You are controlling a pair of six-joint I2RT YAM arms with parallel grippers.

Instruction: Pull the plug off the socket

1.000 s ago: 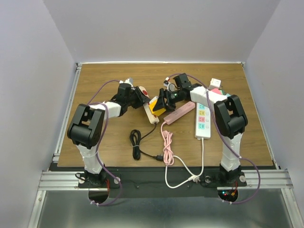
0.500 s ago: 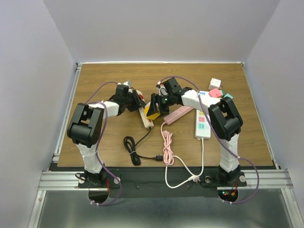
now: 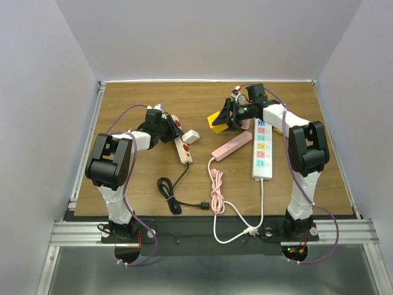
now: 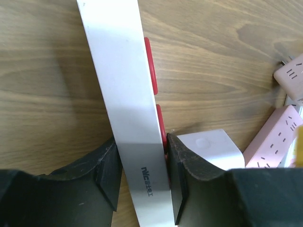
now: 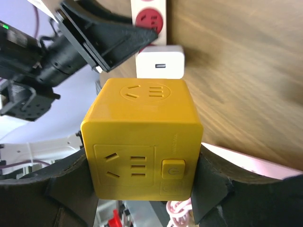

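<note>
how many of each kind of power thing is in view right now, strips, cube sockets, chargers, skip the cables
power strips: 3 (red-socket strip, pink strip, long white strip)
yellow cube socket: 1
white charger: 1
pale pink cube adapter: 1
total: 6

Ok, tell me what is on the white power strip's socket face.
A white adapter sits against the white power strip, beside its red sockets. Its pins are hidden, so seating is unclear.
</note>
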